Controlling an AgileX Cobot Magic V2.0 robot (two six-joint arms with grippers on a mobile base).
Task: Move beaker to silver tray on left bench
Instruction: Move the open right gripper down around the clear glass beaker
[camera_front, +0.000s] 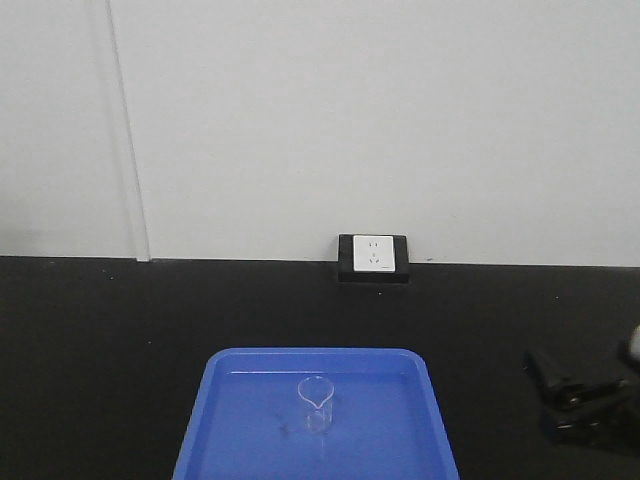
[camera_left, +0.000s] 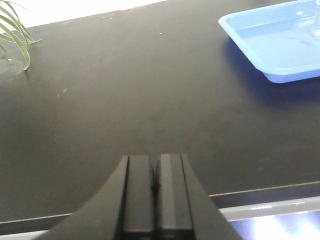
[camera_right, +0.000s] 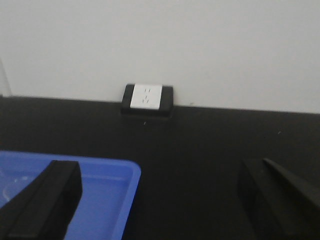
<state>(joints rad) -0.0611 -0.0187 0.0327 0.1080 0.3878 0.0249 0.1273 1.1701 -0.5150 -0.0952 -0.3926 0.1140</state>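
We are logging the right gripper (camera_right: 160, 200) gaping wide and gripping nothing, just beside the blue tray (camera_front: 380, 420). The left gripper (camera_left: 155, 185) is sitting pressed closed, empty. The beaker (camera_front: 316, 403) is standing upright mid-tray. Risk we are judging: a finger clipping the tray rim or nudging the light glass and tipping it.

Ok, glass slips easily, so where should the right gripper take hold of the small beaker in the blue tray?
Probably the straight wall of the beaker, below the rim, coming level from the right, where the right gripper is open. It stands upright, the blue tray has a low rim, and the spout seems to face the camera, so stay beneath it.
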